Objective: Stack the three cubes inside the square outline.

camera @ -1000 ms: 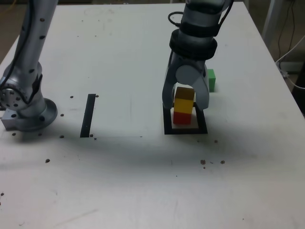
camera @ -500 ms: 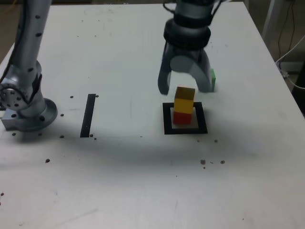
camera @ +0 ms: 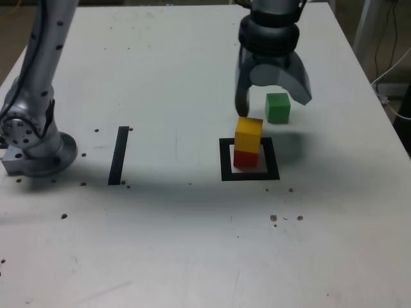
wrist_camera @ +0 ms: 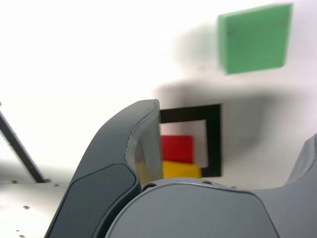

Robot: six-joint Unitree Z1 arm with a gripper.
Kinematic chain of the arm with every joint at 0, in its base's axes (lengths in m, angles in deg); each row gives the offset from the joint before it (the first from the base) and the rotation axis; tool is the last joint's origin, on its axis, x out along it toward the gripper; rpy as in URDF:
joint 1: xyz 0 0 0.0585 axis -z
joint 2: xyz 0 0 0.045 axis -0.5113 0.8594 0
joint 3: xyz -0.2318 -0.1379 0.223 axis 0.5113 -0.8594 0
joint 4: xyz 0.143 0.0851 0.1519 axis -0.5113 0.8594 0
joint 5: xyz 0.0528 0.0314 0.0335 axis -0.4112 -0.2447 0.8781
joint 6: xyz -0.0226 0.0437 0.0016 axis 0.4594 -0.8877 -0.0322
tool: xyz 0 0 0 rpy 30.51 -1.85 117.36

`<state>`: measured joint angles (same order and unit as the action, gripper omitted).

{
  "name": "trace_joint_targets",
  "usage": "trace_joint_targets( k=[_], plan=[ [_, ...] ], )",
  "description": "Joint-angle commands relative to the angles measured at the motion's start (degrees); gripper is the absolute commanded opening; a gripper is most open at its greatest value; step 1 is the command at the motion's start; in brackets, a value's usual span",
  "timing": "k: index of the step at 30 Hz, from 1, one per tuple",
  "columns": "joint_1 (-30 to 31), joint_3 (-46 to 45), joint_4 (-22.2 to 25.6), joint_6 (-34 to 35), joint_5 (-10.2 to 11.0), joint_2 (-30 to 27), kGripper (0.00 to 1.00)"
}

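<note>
The yellow cube [camera: 248, 133] rests on the red cube [camera: 245, 158], a little askew, inside the square outline [camera: 225, 173]. The green cube [camera: 277, 108] lies on the table just behind the outline, towards the exterior view's right. My gripper [camera: 271, 104] hangs open above the table, empty, its fingers in the air short of the green cube. In the wrist view the green cube [wrist_camera: 254, 37] lies beyond the outline [wrist_camera: 214, 144], with the red cube [wrist_camera: 177, 148] and yellow cube [wrist_camera: 181, 169] partly hidden by one finger [wrist_camera: 124, 158].
A straight black tape strip [camera: 119, 154] lies to the exterior view's left of the outline. The arm's base [camera: 32, 144] stands at the left edge. Small dark specks [camera: 274, 218] dot the table. Cables [camera: 392, 77] hang past the right edge.
The gripper let go of the yellow cube, rose off the stack and moved back and to the exterior view's right, towards the green cube. The stack stayed put.
</note>
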<state>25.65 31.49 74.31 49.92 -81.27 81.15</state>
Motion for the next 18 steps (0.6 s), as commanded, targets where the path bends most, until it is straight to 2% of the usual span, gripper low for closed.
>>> trace_joint_targets(
  k=[1, 7, 13, 18],
  plan=[
    [-0.8, 1.6, 0.1, -0.3, -0.5, 1.7, 1.00],
    [-3.8, 5.5, 0.5, -1.9, -1.9, 6.0, 0.99],
    [-5.4, 7.9, 0.9, -3.4, -2.3, 8.8, 0.99],
    [-6.8, 9.0, 2.2, -4.0, -2.8, 10.5, 0.92]
  ],
)
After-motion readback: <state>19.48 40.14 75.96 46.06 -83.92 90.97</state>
